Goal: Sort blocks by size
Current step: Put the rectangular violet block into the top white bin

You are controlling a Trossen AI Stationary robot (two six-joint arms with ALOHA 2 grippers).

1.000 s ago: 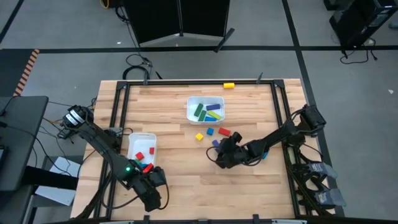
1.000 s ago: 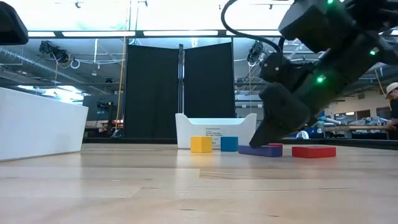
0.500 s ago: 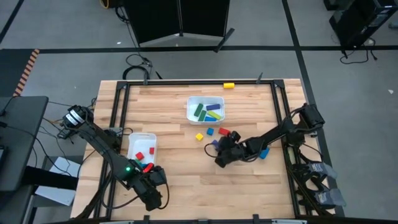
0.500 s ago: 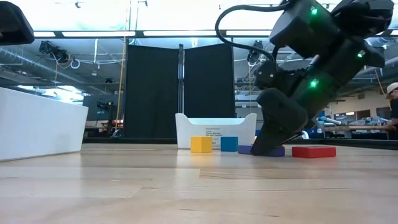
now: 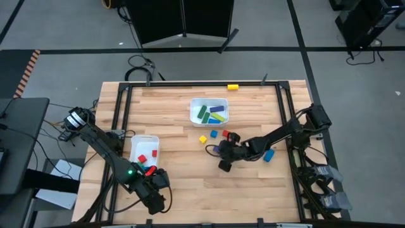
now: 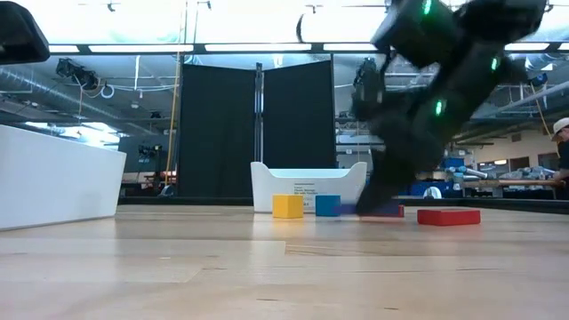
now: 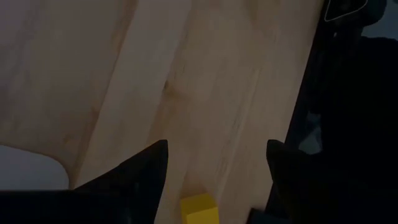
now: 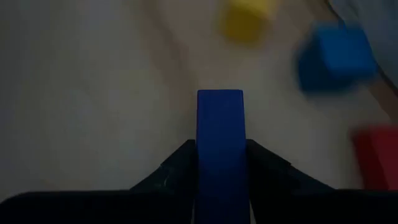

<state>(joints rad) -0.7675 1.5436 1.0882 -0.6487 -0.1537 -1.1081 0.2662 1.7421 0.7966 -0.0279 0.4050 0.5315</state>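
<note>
My right gripper (image 5: 221,152) is shut on a dark blue bar (image 8: 220,149) near the table's middle; it also shows in the low view (image 6: 378,200). Just beyond it lie a yellow cube (image 5: 202,139), a blue cube (image 5: 214,133) and a red bar (image 5: 228,134). A light blue block (image 5: 269,155) lies by the right arm. My left gripper (image 7: 216,149) is open and empty at the table's near left (image 5: 155,196), above a yellow block (image 7: 199,208). My right gripper pinches the blue bar's two long sides (image 8: 220,186) between its two fingers (image 8: 180,168). The fingers lie along the bar, which sticks out ahead of them. They slant down from the table's right. Whether the bar is clear of the table, I cannot tell.
A white tray (image 5: 193,114) with green, blue and yellow bars stands at the far middle. A second white tray (image 5: 134,144) with red cubes stands at the near left. A yellow block (image 5: 233,87) lies on the far frame rail. Bare wood lies at the near middle.
My right arm has turned a little over the blue bar, and the light blue block beside it has come into sight. My right gripper has shifted slightly toward the table's left. The loose blocks have stayed in place.
</note>
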